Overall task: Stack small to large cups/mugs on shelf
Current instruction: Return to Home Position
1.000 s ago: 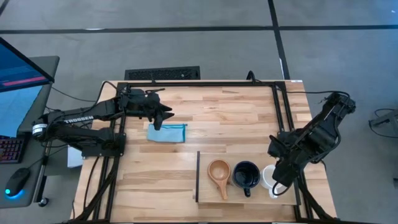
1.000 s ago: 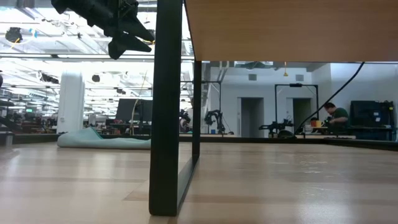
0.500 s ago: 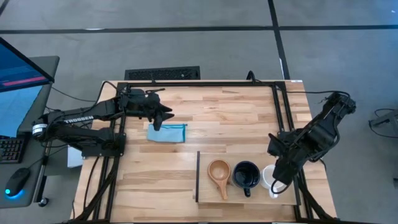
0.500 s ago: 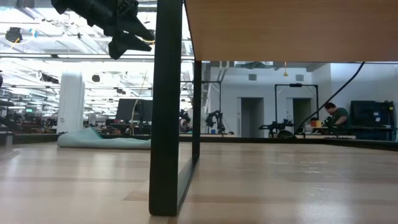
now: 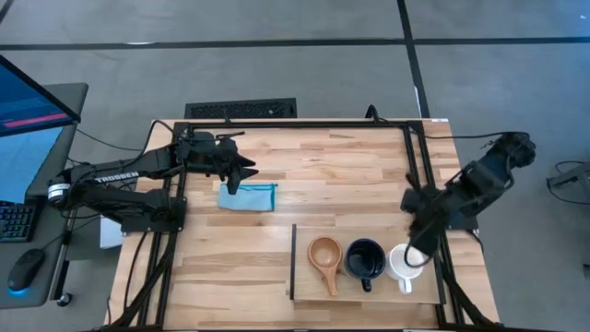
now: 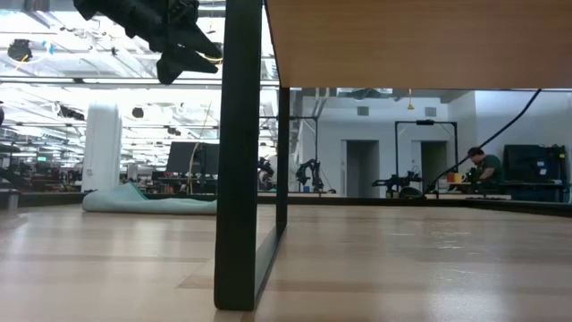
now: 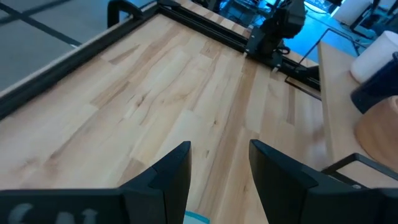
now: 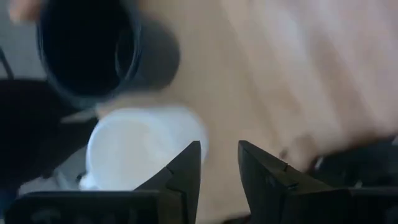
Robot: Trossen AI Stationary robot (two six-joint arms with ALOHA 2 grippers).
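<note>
Three cups are standing in a row on the shelf (image 5: 309, 281), on the right arm's side of the table (image 5: 350, 175): the tan wooden cup (image 5: 324, 255), the black mug (image 5: 366, 259) just beside it, and the white mug (image 5: 400, 264) at the right end. The right gripper (image 5: 417, 255) is hovering at the white mug's rim, its fingers narrowly parted and holding nothing. The left gripper (image 5: 241, 175) is hanging above the blue cloth (image 5: 249, 198), its fingers apart and empty.

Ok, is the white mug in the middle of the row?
No, the black mug is in the middle, between the wooden cup and the white mug.
</note>
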